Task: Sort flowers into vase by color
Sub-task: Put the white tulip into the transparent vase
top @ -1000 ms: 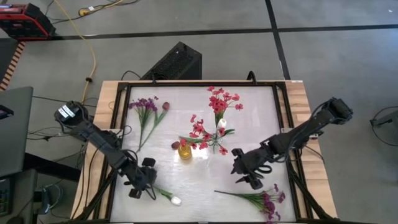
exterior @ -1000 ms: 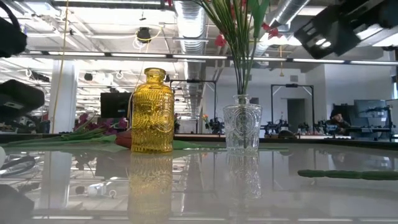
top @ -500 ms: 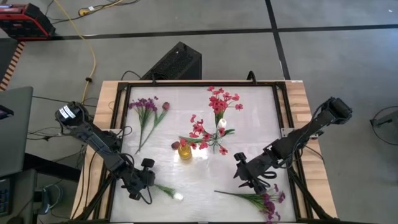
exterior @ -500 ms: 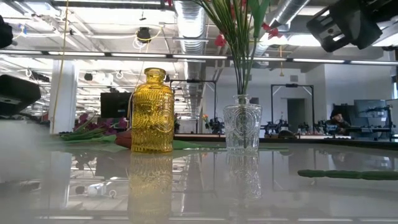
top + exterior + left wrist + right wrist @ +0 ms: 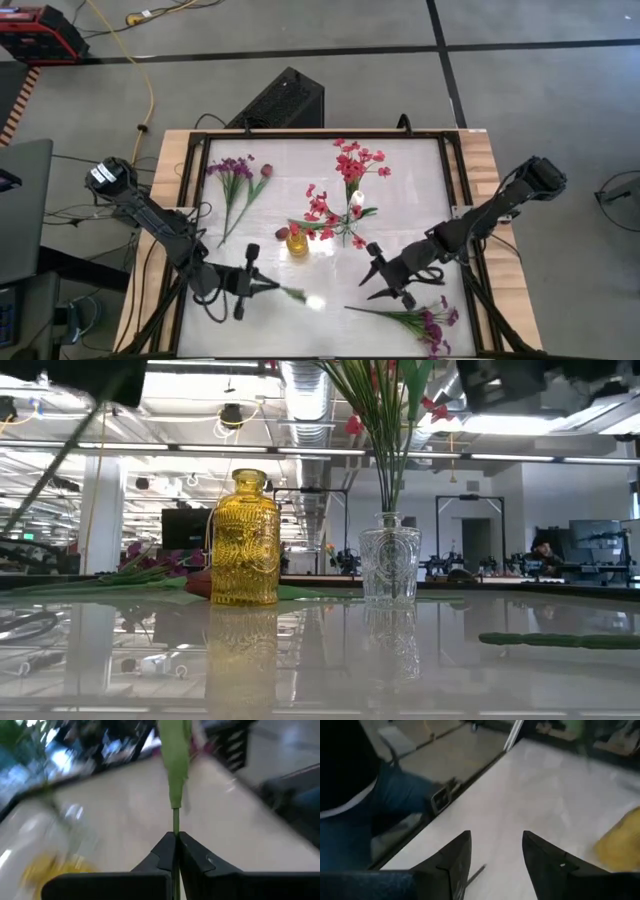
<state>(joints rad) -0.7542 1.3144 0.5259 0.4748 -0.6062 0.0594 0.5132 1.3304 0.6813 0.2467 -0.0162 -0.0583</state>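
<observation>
My left gripper (image 5: 270, 288) is shut on the thin green stem of a white-bud flower (image 5: 315, 301) near the table's front, left of centre. It also shows in the left wrist view (image 5: 176, 842). My right gripper (image 5: 369, 273) is open and empty, its fingers pointing toward the table's left, and shows in its wrist view (image 5: 495, 855). A yellow glass vase (image 5: 297, 242) stands mid-table. Beside it a clear vase (image 5: 390, 565) holds red-pink sprays (image 5: 350, 165). One purple spray (image 5: 232, 172) lies at the far left and another (image 5: 425, 322) at the near right. My left gripper pinches the flower's bare stem (image 5: 176, 822) between its two fingertips, coming level from the table's left side and lying along the stem. The stem runs out past the fingertips toward the table's right, with a leaf (image 5: 173, 750) and then the white bud at its free end.
A small dark-red bud (image 5: 267, 170) lies by the far-left purple spray. The table has a raised dark frame (image 5: 196, 200) along its sides. A person's leg in blue jeans (image 5: 355, 815) shows beyond the table's edge in the right wrist view.
My left gripper has risen and turned until its fingers point toward the table's right, carrying the white-bud flower with it. The bud has swung from the near edge toward mid-table. My right gripper has turned toward the table's left and shifted a little that way.
</observation>
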